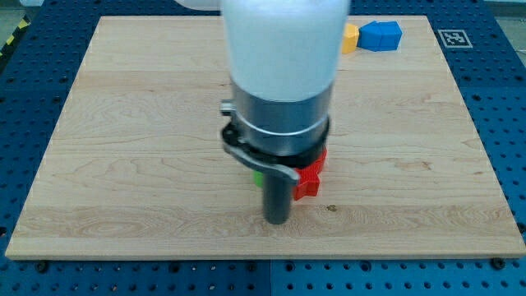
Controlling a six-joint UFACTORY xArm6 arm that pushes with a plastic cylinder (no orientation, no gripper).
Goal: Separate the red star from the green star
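Two stars sit close together near the middle of the bench [123, 123], a little toward its near edge, and both are mostly hidden behind my arm. My tip [277, 222] stands nearest the near edge, just in front of them. The red star [309, 178] shows to the right of the rod, touching or almost touching it. Only a sliver of the green star [258, 176] peeks out on the rod's left. I carry no fingers, only this rod, so nothing is open, shut or held.

Whether the stars touch each other I cannot tell, since the arm covers the gap. That is the main risk: a push aimed blind could catch both and slide them along as a pair. A glancing contact on a star's point could also spin it instead of moving it, or let the tip slip past. A push toward the near edge has the least room to spare.

Far off, by the far right corner, a yellow block [351, 38] and a blue block [380, 35] lie side by side, well clear.
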